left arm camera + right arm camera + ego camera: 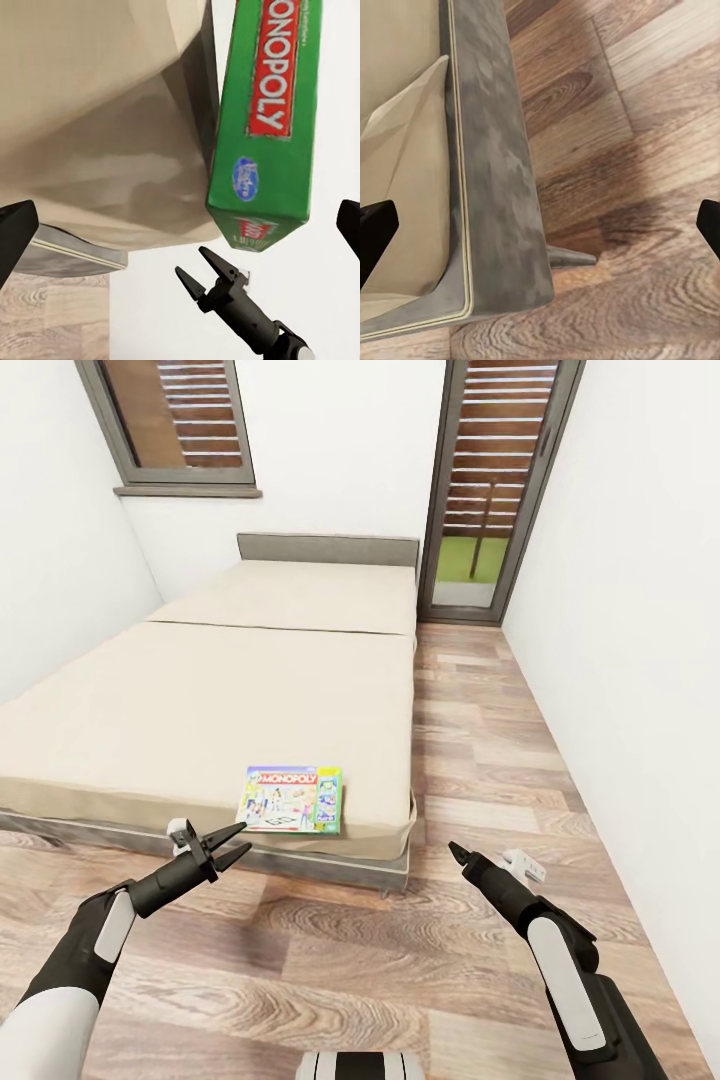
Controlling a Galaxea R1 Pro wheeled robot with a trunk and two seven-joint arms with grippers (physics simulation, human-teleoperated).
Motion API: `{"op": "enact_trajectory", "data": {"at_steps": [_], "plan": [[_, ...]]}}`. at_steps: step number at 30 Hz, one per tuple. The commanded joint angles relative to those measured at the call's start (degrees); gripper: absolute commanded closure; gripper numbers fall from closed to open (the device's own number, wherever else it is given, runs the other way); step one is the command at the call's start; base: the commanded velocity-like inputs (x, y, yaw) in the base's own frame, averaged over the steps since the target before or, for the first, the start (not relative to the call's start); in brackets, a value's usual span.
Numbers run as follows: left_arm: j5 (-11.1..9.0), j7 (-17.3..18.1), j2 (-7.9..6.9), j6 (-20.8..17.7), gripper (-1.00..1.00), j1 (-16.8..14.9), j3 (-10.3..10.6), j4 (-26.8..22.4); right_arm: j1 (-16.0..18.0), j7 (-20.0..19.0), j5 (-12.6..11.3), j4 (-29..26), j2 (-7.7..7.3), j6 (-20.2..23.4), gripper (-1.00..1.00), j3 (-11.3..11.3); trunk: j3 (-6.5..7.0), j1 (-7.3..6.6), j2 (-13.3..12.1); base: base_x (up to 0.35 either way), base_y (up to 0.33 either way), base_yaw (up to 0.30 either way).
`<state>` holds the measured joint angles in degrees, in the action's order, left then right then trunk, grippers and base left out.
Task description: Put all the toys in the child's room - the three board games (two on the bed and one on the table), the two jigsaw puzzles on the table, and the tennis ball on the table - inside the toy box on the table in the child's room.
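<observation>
Reaching for Monopoly box (295, 798) on bed (210, 700) edge, just ahead of left claw (236, 844). Left claw open, empty, not touching box. Right claw (458, 851) low over floor beside bed corner, looks empty; open or shut, cannot tell. Next, likely: push left claw forward, pinch near edge.

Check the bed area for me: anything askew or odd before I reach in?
Nothing is damaged or spilled. The Monopoly box lies flat at the foot edge of the bed, slightly askew to that edge. Both the left end effector and the right end effector are empty.
</observation>
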<state>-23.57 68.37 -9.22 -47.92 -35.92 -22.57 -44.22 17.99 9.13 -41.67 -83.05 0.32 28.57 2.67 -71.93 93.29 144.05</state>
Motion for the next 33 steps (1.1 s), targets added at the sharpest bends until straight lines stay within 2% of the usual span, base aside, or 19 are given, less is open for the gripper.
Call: {"op": "enact_trajectory", "data": {"at_steps": [1, 6, 14, 33], "plan": [[-0.2, 0.1, 0.0, -0.4, -1.0, 0.0, 0.0, 0.0, 0.0, 0.5, -0.6, -0.1, 0.03, 0.3, -1.0, 0.1, -0.04, -0.01, 0.0, 0.007, -0.001, 0.0], [-0.2, 0.1, 0.0, -0.4, -1.0, 0.0, 0.0, 0.0, 0.0, 0.5, -0.6, -0.1, 0.03, 0.3, -1.0, 0.1, -0.04, -0.01, 0.0, 0.003, 0.0, 0.0], [-0.2, 0.0, 0.0, -0.4, -1.0, 0.0, 0.0, 0.0, 0.0, 0.5, -0.6, -0.1, 0.03, 0.3, -1.0, 0.1, 1.73, -0.22, -0.1, 0.0, 0.0, 0.0], [-0.1, 0.0, -0.01, -0.4, -1.0, 0.0, 0.0, 0.0, 0.0, 0.5, -0.6, -0.1, 0.03, 0.3, -1.0, 0.1, 1.73, -0.22, -0.1, 0.0, 0.0, 0.0]]}}
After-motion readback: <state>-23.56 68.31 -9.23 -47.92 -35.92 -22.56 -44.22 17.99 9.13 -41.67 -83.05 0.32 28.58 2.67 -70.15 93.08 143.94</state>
